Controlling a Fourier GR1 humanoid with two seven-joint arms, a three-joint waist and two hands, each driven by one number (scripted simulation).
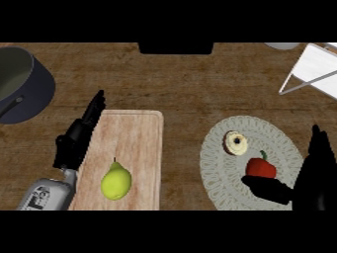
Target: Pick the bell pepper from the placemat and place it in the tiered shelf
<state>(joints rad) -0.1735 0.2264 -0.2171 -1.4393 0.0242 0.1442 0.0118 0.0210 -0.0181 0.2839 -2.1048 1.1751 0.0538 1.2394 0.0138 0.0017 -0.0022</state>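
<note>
A red bell pepper (261, 168) with a green stem lies on the round grey woven placemat (222, 168) at the right. My right hand (318, 178) stands just right of it, fingers straight up, with the thumb (267, 189) reaching under the pepper's near side; the hand is open. The white tiered shelf (324, 69) sits at the far right corner, partly cut off by the view's edge. My left hand (80, 136) rests open at the left, fingers pointing away, beside the cutting board.
A halved round fruit or pastry (236, 143) lies on the placemat behind the pepper. A wooden cutting board (131, 148) holds a yellow-green pear (116, 182). A dark pot (10, 84) with a long handle stands at the far left.
</note>
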